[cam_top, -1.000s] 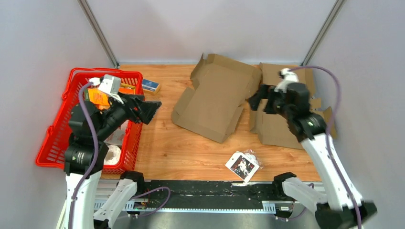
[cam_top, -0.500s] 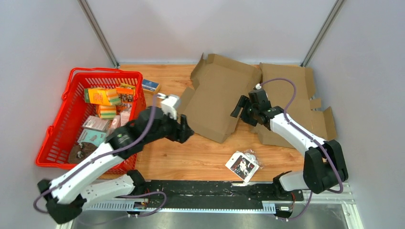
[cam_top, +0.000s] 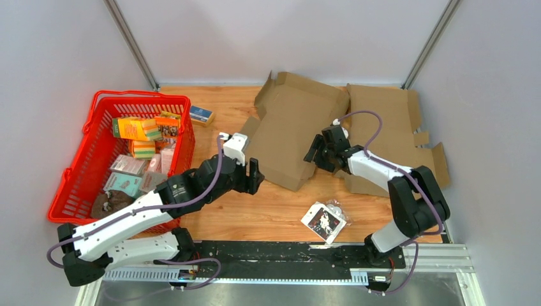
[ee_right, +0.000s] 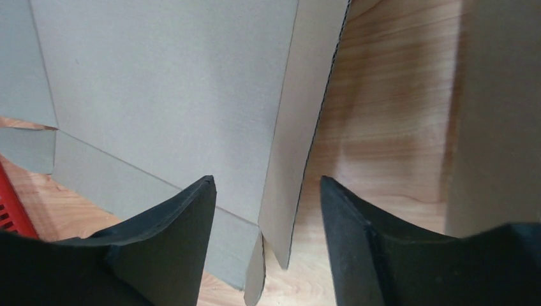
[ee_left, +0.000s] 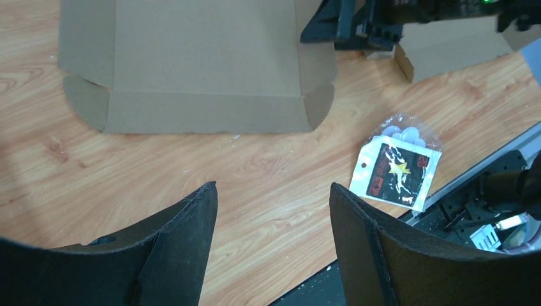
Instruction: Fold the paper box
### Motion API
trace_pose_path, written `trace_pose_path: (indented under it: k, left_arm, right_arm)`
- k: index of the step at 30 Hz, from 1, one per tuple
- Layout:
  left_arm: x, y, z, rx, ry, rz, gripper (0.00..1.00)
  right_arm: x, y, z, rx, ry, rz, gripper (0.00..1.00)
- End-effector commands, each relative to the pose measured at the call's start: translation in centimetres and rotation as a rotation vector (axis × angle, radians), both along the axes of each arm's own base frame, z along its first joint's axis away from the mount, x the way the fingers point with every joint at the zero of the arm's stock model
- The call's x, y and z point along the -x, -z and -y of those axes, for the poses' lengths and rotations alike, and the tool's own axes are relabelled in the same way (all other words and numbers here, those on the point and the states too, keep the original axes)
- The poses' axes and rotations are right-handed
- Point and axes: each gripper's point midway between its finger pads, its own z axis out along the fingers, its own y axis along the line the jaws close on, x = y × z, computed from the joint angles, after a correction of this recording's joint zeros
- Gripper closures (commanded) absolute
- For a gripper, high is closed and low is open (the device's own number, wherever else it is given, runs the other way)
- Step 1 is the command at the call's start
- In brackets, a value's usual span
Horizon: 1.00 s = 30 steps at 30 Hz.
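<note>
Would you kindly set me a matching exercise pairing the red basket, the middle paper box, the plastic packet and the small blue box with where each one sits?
Things:
1. red basket
2. middle paper box
3. plastic packet
4. small blue box

Places:
A. on bare wood near the table's front edge
B. left side of the table
C. far middle of the table, lying open
D. on the wood beside the basket's far right corner

Pairs: 1-B, 2-C, 3-A, 4-D

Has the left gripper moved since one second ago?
Yes. The left gripper has gone from the red basket rightwards, to the near edge of the flat cardboard box.
</note>
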Motion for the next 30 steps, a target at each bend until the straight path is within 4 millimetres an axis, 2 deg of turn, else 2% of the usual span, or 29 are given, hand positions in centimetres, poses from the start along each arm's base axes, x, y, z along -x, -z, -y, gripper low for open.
trace_pose_path:
  k: [1, 3, 4, 5, 6, 7, 9, 13, 14, 16, 17, 18, 20, 21, 24, 25, 29, 30]
  left_arm:
    - [0.1, -1.1, -1.0, 0.056, -0.033, 0.038, 0.27]
    - [0.3, -1.0, -1.5, 0.054, -0.032, 0.039, 0.27]
    - [0.4, -1.3, -1.8, 0.057, -0.033, 0.045, 0.27]
    - [0.5, -1.4, -2.0, 0.054, -0.034, 0.050, 0.27]
    - [0.6, -1.4, -2.2, 0.047, -0.033, 0.051, 0.27]
    - [0.7, -1.6, -2.5, 0.047, -0.031, 0.060, 0.27]
    - [0.7, -1.9, -2.8, 0.040, -0.029, 0.067, 0.27]
    - [0.9, -3.0, -3.6, -0.032, 0.006, 0.092, 0.25]
    - [0.7, -4.2, -3.9, -0.033, -0.002, 0.113, 0.25]
    - [0.6, -4.5, -4.5, -0.085, -0.002, 0.122, 0.22]
    - [0.3, -5.5, -4.8, -0.085, -0.016, 0.141, 0.21]
    - [0.0, -5.7, -5.3, -0.098, -0.033, 0.142, 0.20]
    - [-0.5, -6.0, -5.3, -0.103, -0.024, 0.124, 0.18]
    - [-1.4, -5.4, -5.8, -0.124, -0.050, 0.089, 0.18]
    - [-2.3, -4.8, -6.0, -0.148, -0.051, 0.029, 0.19]
    - [-3.0, -4.6, -6.6, -0.169, -0.075, 0.027, 0.19]
    - [-4.9, -4.5, -7.9, -0.227, -0.130, -0.007, 0.18]
    - [-5.4, -4.0, -7.7, -0.240, -0.127, -0.030, 0.17]
  right_arm:
    - [-1.7, -0.1, -2.4, -0.071, -0.056, 0.037, 0.43]
    - [-1.9, 0.3, -2.5, -0.055, -0.066, 0.023, 0.49]
    - [-2.1, -0.1, -2.9, -0.056, -0.080, 0.026, 0.63]
    - [-1.9, 0.6, -3.0, -0.045, -0.090, 0.004, 0.68]
    - [-1.9, 0.8, -3.2, -0.049, -0.100, 0.001, 0.79]
    - [-1.5, 0.7, -4.1, -0.069, -0.145, -0.004, 1.00]
    - [-1.1, 0.1, -5.2, -0.055, -0.235, 0.010, 1.00]
    - [2.0, -1.6, -6.6, -0.085, -0.390, -0.009, 1.00]
    - [3.0, -2.1, -6.3, -0.087, -0.411, -0.017, 1.00]
    - [4.4, -2.6, -6.3, -0.101, -0.468, -0.030, 1.00]
    - [5.3, -3.0, -6.1, -0.103, -0.487, -0.044, 1.00]
    - [6.2, -2.7, -5.9, -0.112, -0.504, -0.063, 1.00]
    - [7.4, -3.3, -6.0, -0.154, -0.521, -0.059, 1.00]
    - [8.6, -2.3, -5.7, -0.165, -0.521, -0.091, 1.00]
    - [10.2, -2.7, -5.8, -0.213, -0.516, -0.083, 1.00]
    - [11.0, -1.9, -5.5, -0.192, -0.506, -0.095, 1.00]
    - [11.5, -2.9, -4.6, -0.197, -0.429, -0.034, 1.00]
    - [11.4, -3.0, -4.4, -0.202, -0.410, -0.025, 0.96]
